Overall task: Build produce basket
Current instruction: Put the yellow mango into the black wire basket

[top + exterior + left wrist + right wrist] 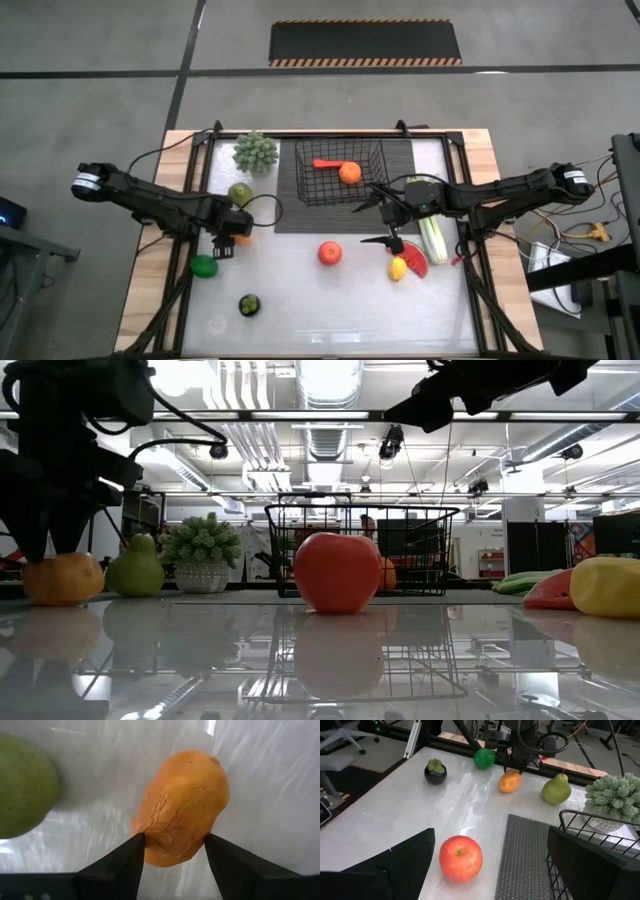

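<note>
The black wire basket (340,172) stands on a dark ribbed mat and holds a carrot (325,163) and an orange (350,172). My left gripper (232,240) points down over an orange-yellow oblong fruit (182,805) that lies on the table (62,578). It is open, with one finger at each side of the fruit. My right gripper (378,222) hovers wide open above the table, near the basket's front right corner. The red apple (330,253), lemon (398,268), watermelon slice (413,260) and celery (433,238) lie on the table near it. My left gripper has its fingertips (136,847) right at the two sides of the orange-yellow fruit's nearer end (170,852), coming from above. I cannot tell whether they touch it. The fruit rests on the table.
A green pear (240,193) and a potted plant (255,152) stand left of the basket. A green lime (204,266) and a small succulent in a round black pot lie near the left front. Black frame rails (330,132) run along the table's edges.
</note>
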`<action>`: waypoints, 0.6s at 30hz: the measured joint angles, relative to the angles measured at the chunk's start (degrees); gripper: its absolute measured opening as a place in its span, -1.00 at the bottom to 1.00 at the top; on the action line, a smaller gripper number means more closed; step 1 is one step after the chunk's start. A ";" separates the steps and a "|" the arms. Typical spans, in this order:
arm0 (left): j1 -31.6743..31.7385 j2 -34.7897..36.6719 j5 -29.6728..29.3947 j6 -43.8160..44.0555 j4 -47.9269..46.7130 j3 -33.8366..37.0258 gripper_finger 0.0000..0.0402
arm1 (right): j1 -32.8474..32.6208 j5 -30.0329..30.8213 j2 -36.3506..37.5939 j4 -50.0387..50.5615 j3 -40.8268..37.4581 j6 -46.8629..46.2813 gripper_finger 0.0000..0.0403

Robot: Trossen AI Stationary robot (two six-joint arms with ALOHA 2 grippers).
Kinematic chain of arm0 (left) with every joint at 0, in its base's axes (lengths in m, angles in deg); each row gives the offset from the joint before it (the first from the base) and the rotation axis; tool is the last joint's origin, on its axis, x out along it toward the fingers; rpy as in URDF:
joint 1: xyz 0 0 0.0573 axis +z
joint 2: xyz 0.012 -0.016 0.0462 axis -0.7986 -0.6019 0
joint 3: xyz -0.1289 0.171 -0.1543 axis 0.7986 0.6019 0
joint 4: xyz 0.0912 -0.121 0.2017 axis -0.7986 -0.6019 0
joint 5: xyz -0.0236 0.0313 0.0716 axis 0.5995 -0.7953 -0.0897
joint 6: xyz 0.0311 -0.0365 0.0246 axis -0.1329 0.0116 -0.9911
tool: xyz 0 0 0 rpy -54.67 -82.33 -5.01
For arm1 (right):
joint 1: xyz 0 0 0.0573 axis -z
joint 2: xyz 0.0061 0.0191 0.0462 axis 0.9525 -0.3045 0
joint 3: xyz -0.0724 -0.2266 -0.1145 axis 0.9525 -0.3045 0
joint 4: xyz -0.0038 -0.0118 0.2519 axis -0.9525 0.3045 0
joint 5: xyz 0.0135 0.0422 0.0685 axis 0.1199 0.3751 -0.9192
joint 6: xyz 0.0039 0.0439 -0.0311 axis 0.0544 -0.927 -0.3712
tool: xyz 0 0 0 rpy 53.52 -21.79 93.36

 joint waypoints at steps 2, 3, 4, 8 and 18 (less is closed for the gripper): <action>0.00 -0.71 0.00 -0.04 1.41 0.04 -0.04 | 0.00 0.00 0.00 0.11 -0.07 -0.21 0.83; 0.00 -1.14 -0.02 -0.04 1.59 0.04 -0.04 | 0.00 0.00 0.00 0.14 -0.21 -0.13 0.83; 0.00 -1.48 -0.03 -0.04 1.64 0.04 -0.04 | 0.00 0.00 0.00 0.20 -0.36 -0.01 0.83; 0.00 -2.74 -0.04 -0.04 1.81 0.02 -0.08 | 0.00 0.00 -0.04 0.12 -0.75 -0.14 0.83; 0.00 -1.87 -0.47 1.99 4.31 -1.68 -0.17 | 0.00 0.00 -0.04 0.00 -1.60 -0.40 0.83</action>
